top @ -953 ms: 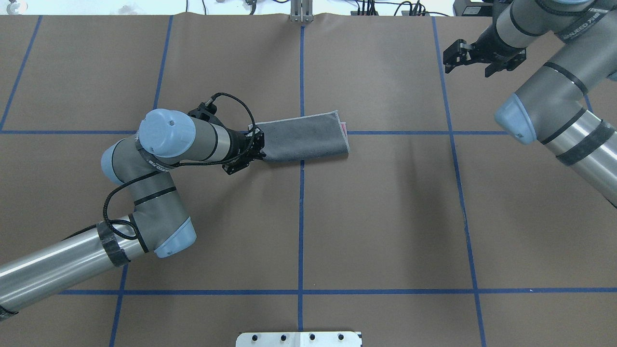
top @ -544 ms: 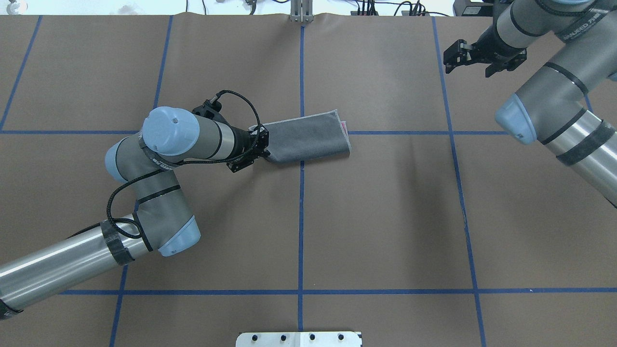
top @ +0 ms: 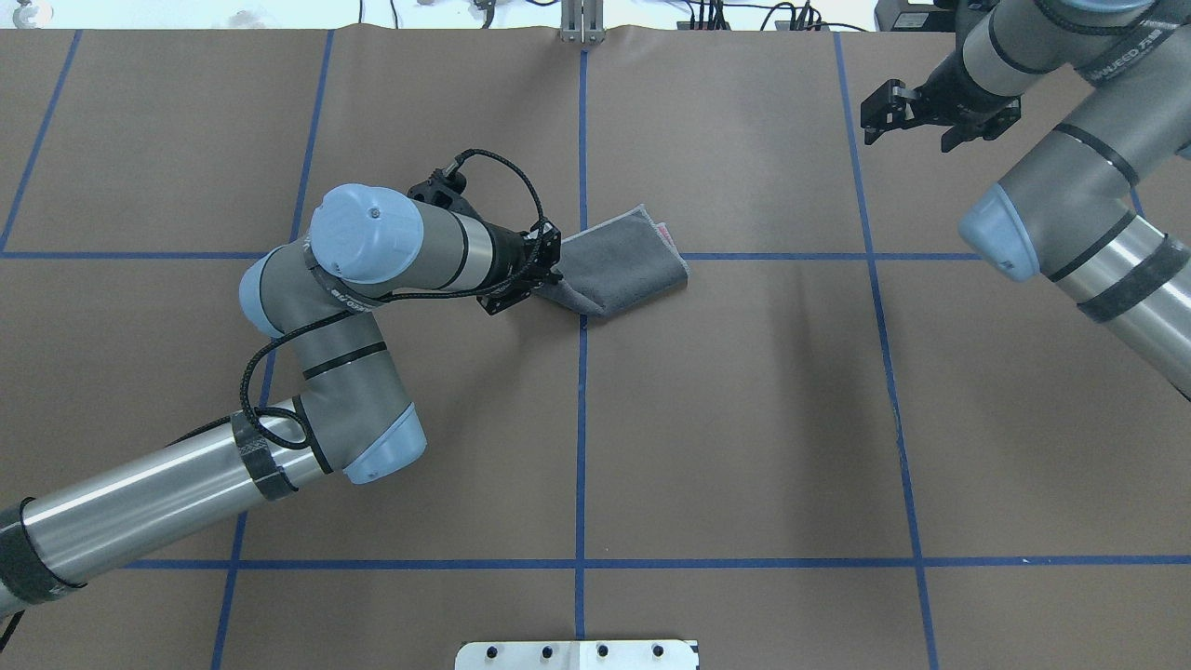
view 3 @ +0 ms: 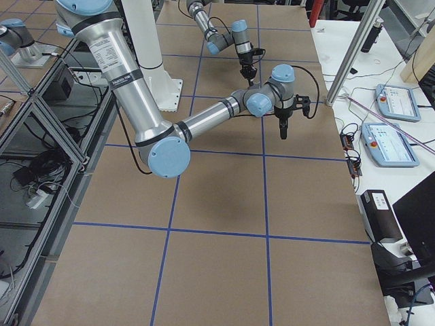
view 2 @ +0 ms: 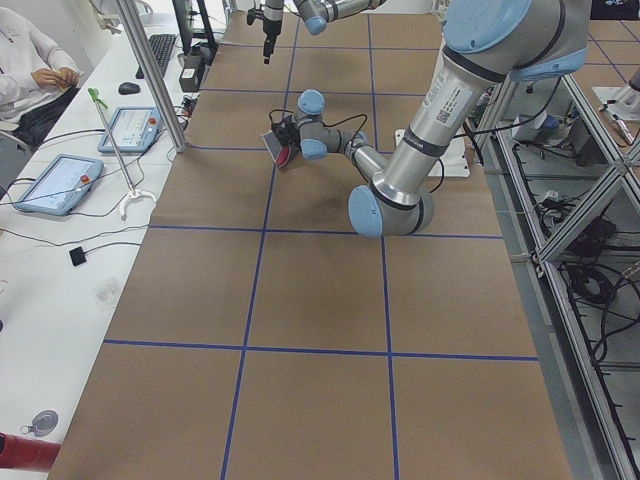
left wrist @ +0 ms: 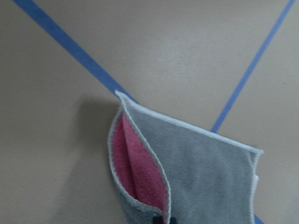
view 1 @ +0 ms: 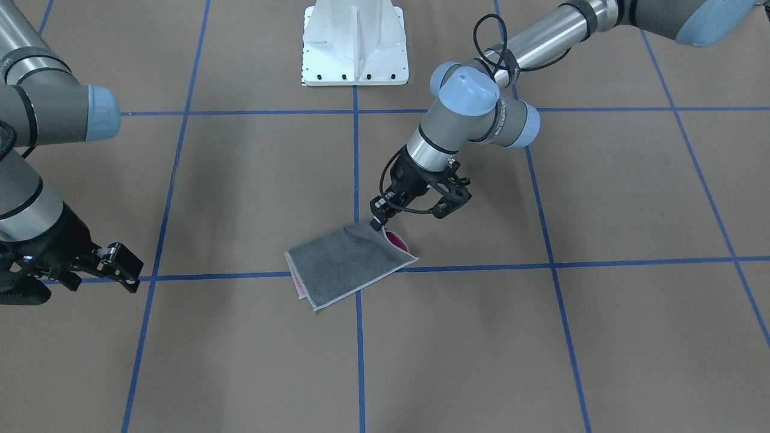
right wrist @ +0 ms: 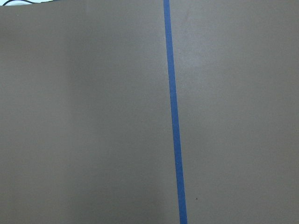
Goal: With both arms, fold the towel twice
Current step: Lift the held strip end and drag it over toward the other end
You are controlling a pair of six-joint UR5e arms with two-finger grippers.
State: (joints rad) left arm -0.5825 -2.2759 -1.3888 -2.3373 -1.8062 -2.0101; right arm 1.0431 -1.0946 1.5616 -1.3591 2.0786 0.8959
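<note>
Left claw [top: 547,272] clamped on one end of the half-folded towel [top: 625,263], that end raised off the counter [top: 744,419] near centre; pink lining gapes. Risk: thin pinch drops a layer, or dragging skews the fold. Right claw [top: 938,110] spread apart, well away, unengaged.

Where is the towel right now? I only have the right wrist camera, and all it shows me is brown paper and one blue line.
Observer: The towel lies over a crossing of the blue tape lines, far from the open right gripper.
Operator: Is the left arm on it?
Observer: Yes. The left gripper is shut on the towel's end nearest it and holds that end raised.
Operator: Which face is showing?
Observer: Dark grey is outside. Pink shows only inside the open fold by the grip.
</note>
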